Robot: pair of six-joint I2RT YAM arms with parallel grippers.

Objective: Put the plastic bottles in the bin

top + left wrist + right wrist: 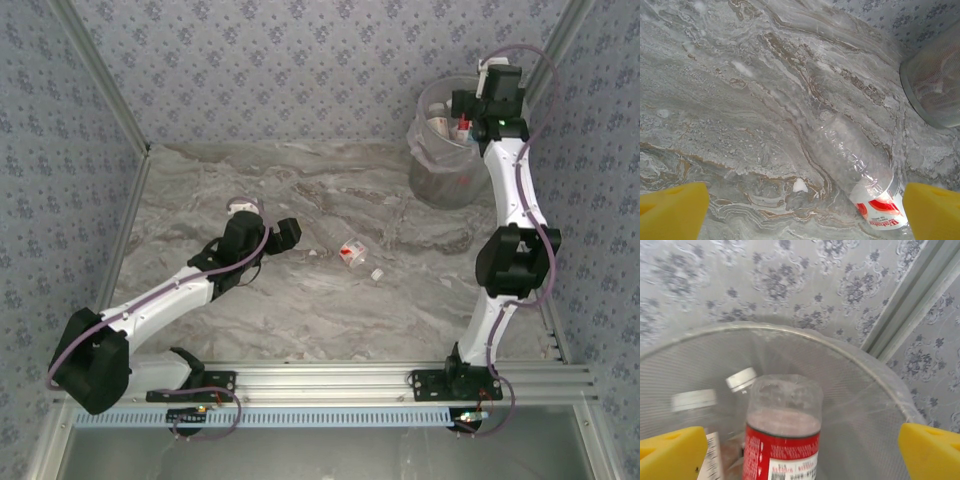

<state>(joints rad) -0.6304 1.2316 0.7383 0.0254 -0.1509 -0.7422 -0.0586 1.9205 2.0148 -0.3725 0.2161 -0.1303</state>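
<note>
Toward the far right corner of the grey marbled table [300,330], the bin [440,170] is standing close to where two walls [300,60] papered in a grey floral pattern are meeting at a metal corner post [910,300]. Inside it a red-labelled bottle [782,440] is showing its clear end upward, with two white-capped bottles [742,379] lying to its left. Another clear bottle [855,160] with a red-and-white label is lying on its side near the middle of the table, well apart from the bin. A white scrap [800,185] is sitting just beside it and a small white piece [377,273] is lying nearby.

The right arm [515,210] is reaching over the bin's rim. The right gripper [800,455] is hanging above the red-labelled bottle, yellow fingers spread wide and touching nothing. The left arm [160,300] is stretching low across the table. The left gripper [802,212] is likewise spread wide, the lying bottle's labelled end sitting ahead of and below its fingertips with no contact that I can make out.
</note>
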